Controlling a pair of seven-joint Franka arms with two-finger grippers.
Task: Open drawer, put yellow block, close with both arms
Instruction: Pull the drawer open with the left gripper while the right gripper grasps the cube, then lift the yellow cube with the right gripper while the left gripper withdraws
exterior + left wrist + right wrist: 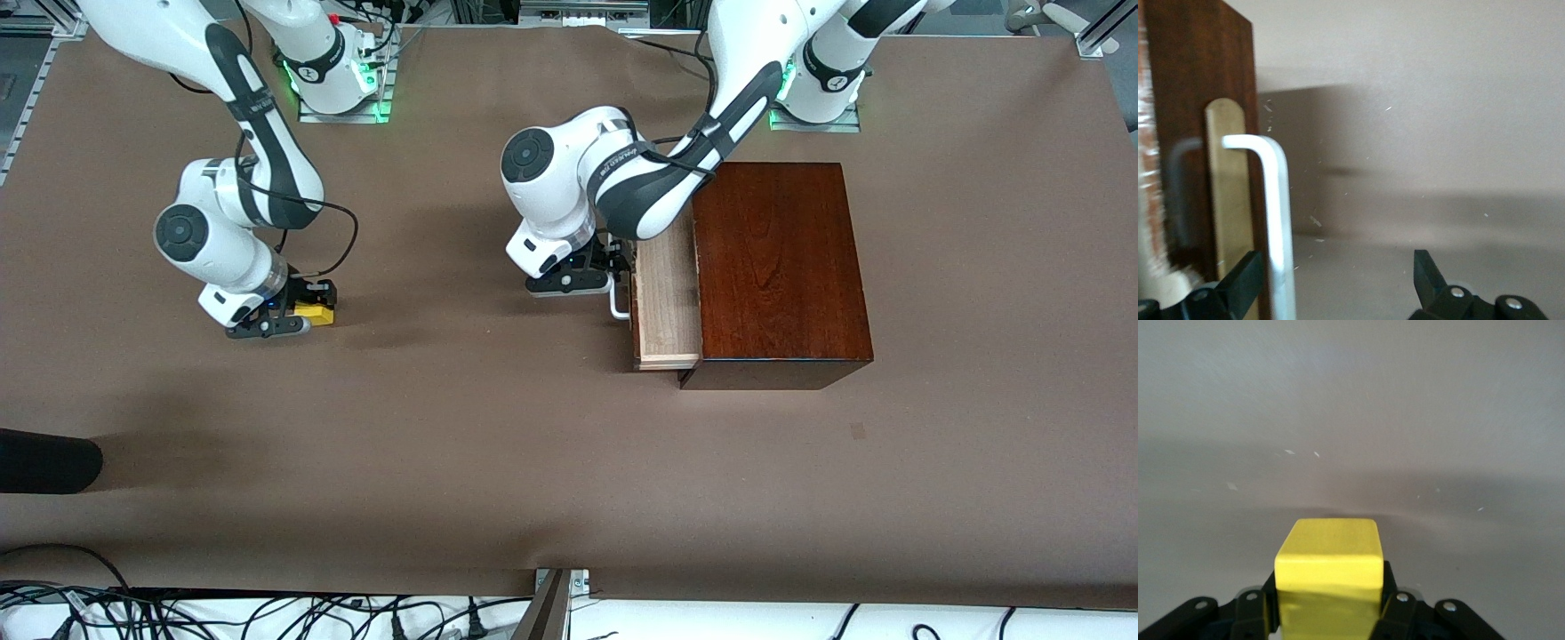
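Note:
The drawer (667, 298) stands partly pulled out of the dark mahogany box (778, 267), its pale tray showing. Its white handle (617, 307) also shows in the left wrist view (1278, 213), on the dark drawer front (1198, 73). My left gripper (613, 267) is open at the handle; the bar lies between its fingers, close to one fingertip (1245, 277). My right gripper (298, 316) is shut on the yellow block (316, 311), low over the table toward the right arm's end. The right wrist view shows the block (1328, 567) clamped between both pads.
A brown cover (498, 462) lies over the whole table. A black rounded object (44, 460) juts in at the right arm's end, nearer the front camera. Cables (267, 613) run along the edge nearest the front camera.

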